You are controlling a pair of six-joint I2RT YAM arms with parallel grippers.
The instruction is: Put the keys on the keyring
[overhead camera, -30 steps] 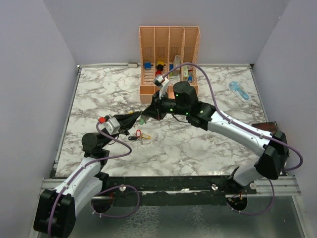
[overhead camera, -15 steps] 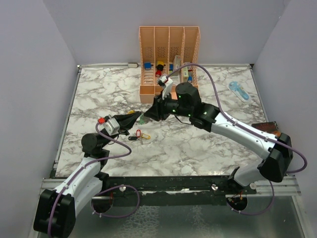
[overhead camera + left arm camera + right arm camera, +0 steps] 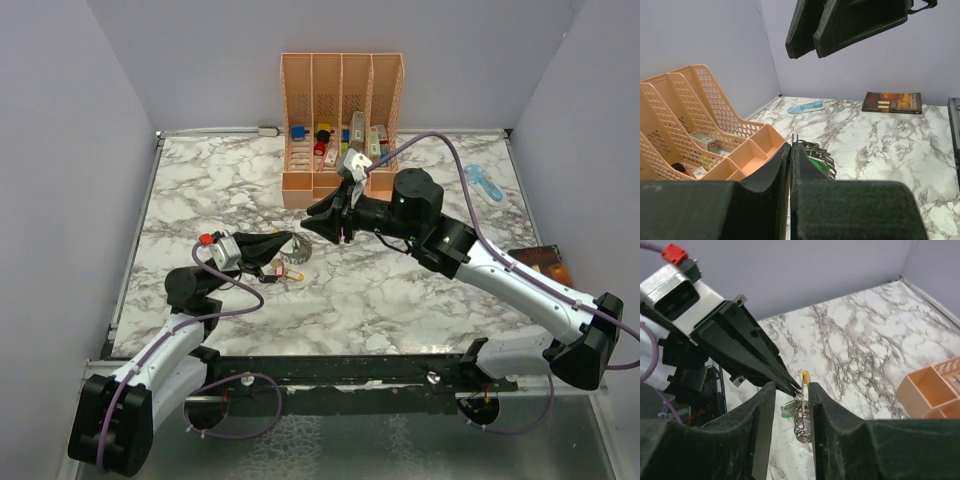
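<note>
Keyring pinched by left gripper is well apart from table edges.

Lavender walls, marble tabletop.

Keys just before keyring, rack behind, book right

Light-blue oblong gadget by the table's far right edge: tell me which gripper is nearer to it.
Right. The right gripper hangs mid-table, left of the light-blue oblong gadget; the left gripper, pinching the silvery beaded keyring, is farther left.
</note>
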